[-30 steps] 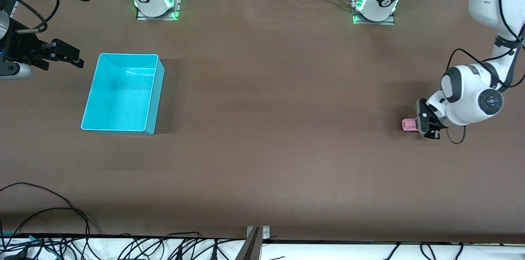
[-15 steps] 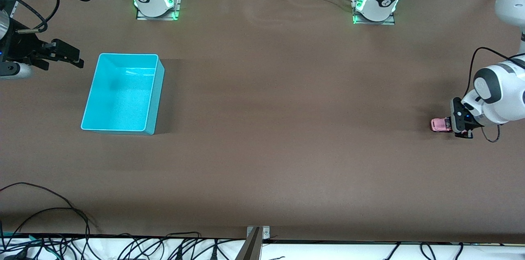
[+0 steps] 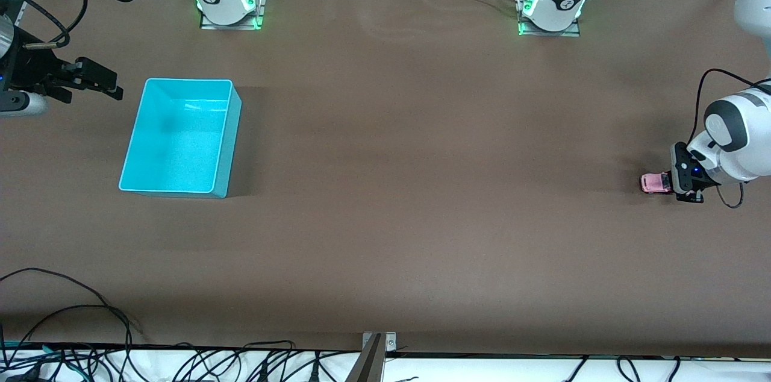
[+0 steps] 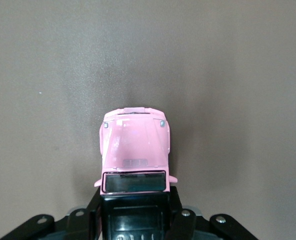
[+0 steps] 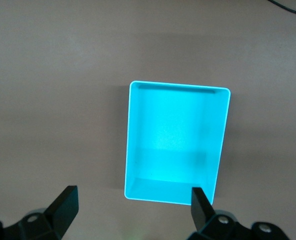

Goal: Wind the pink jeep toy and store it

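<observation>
**A:** Can you even see the pink jeep toy [image 3: 655, 182] from the front? I only get a pink sliver on the brown counter [image 3: 421, 189] at the left arm's end, its rear tucked into the left pincer [image 3: 677, 180].

**B:** Yeah, the left wrist view does better: the pink jeep toy [image 4: 135, 150] shows hood and windshield, and the black fingers [image 4: 93, 212] squeeze its sides (the roof is cut off by the edge, and the wheels are hidden under the body).

**A:** And the right arm?

**B:** Waiting. The right pincer [image 3: 96, 82] hangs over the counter just beside the turquoise bin [image 3: 232, 129], half out of the front view. The right wrist view shows its fingers [image 5: 65, 205] spread wide with nothing between, looking down on the bin [image 5: 130, 140], well apart from the jeep.
</observation>
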`<act>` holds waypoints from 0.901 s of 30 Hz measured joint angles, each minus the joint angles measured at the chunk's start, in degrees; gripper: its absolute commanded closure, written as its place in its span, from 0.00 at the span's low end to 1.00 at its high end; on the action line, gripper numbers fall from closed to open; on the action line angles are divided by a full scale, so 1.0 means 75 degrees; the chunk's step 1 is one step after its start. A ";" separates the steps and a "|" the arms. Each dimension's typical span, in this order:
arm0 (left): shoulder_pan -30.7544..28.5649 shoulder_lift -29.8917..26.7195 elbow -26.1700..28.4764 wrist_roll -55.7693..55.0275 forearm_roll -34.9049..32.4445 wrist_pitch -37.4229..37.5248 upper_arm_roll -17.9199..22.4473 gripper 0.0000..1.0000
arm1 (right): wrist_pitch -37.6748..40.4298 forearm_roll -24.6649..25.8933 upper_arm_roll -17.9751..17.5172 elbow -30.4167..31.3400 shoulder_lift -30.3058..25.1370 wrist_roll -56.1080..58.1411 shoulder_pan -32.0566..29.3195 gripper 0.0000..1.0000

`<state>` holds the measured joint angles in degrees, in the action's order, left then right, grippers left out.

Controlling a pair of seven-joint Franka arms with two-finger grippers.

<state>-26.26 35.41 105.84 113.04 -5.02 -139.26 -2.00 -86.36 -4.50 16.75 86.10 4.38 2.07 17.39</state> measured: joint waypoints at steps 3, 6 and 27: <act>-0.0021 0.0012 -0.0022 0.0000 0.0000 0.0002 0.0000 0.91 | 0.0000 0.0000 0.0000 0.0000 0.0000 0.0000 0.0000 0.00; -0.0057 0.0030 -0.0052 0.0000 0.0000 0.0002 0.0000 0.91 | 0.0000 0.0000 0.0000 0.0000 0.0000 0.0000 0.0000 0.00; -0.0198 0.0149 -0.0416 -0.0014 0.0242 0.0296 -0.0001 0.00 | 0.0000 0.0000 -0.0001 0.0000 0.0000 0.0000 0.0000 0.00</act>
<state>-27.74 36.53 102.72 112.94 -3.21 -137.04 -2.00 -86.36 -4.50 16.75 86.10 4.38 2.07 17.39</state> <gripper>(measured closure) 0.009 0.000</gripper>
